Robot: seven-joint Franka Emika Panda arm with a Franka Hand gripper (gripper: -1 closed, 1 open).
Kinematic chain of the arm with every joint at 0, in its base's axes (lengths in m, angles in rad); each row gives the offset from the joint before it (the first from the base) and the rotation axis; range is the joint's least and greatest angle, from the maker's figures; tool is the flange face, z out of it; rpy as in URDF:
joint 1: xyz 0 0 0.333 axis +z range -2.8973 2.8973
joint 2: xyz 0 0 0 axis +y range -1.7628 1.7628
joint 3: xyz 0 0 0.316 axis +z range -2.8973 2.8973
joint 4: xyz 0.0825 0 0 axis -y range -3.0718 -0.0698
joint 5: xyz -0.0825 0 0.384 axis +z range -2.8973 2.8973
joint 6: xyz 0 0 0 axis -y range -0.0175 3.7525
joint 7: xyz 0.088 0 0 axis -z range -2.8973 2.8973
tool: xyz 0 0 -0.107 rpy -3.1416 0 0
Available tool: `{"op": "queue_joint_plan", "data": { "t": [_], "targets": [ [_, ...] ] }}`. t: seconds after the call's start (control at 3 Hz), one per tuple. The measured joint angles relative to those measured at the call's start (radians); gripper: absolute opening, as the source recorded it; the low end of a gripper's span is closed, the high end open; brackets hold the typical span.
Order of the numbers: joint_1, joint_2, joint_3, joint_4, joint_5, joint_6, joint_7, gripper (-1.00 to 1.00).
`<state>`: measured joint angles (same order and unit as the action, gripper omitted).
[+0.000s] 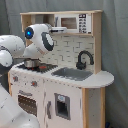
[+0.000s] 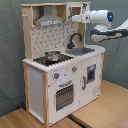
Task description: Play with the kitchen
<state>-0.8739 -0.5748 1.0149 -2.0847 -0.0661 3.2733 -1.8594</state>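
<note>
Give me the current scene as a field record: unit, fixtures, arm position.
unit: toy kitchen, white and light wood
stove: pot on burners
sink: grey, black faucet behind it
upper shelf: microwave, hood
arm: gripper raised at microwave level
fingers: open
</note>
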Motion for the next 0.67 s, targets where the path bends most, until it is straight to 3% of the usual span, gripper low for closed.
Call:
{"op": "queue_joint_plan", "data": {
  "t": [0.67],
  "targets": [
    [-0.113,0.012,0.101,0.102,0.0,-0.073,0.013,1.0]
  ]
}}
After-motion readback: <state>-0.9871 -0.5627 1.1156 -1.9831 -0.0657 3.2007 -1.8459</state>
